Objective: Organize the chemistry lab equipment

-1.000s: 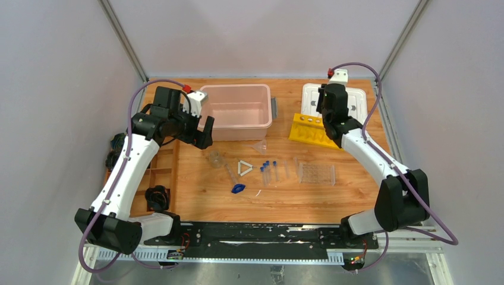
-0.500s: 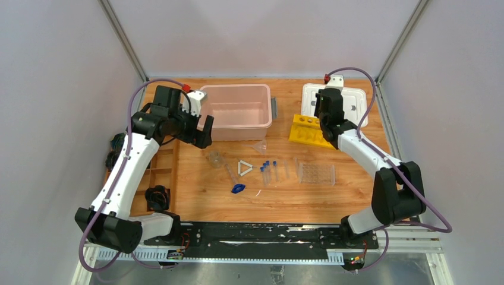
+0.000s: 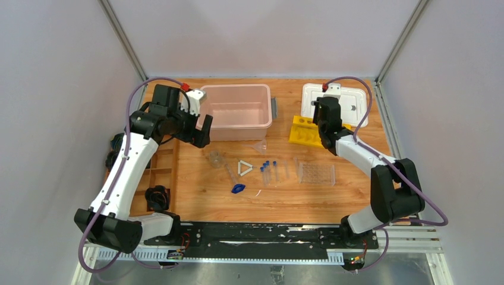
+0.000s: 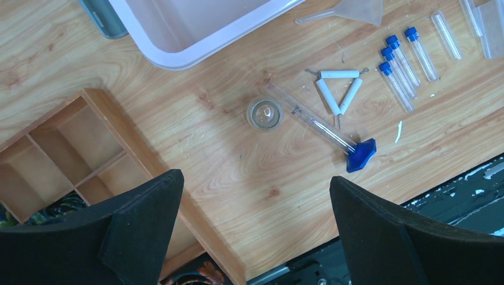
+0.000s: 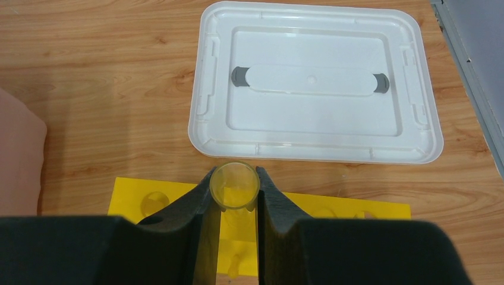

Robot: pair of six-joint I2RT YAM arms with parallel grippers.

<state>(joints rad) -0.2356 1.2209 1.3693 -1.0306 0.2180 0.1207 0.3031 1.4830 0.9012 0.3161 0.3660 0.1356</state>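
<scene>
Grey walls enclose a wooden tabletop [image 3: 196,196]. The right gripper [image 5: 235,193] is narrowed onto a clear tube [image 5: 235,184], pinched between both pads and seen end-on above the yellow rack [image 5: 148,205] at the table's 2 o'clock. The fingers hide the tube's lower end. The left gripper [image 4: 255,178] gapes wide and empty, its arm bent high beside the pink bin [image 3: 238,110] at 11 o'clock. The blue-capped tubes [image 4: 398,59] lie mid-table.

High rear overview, wrist views close, facing down, yellow rack [image 3: 303,132] probably shared
</scene>
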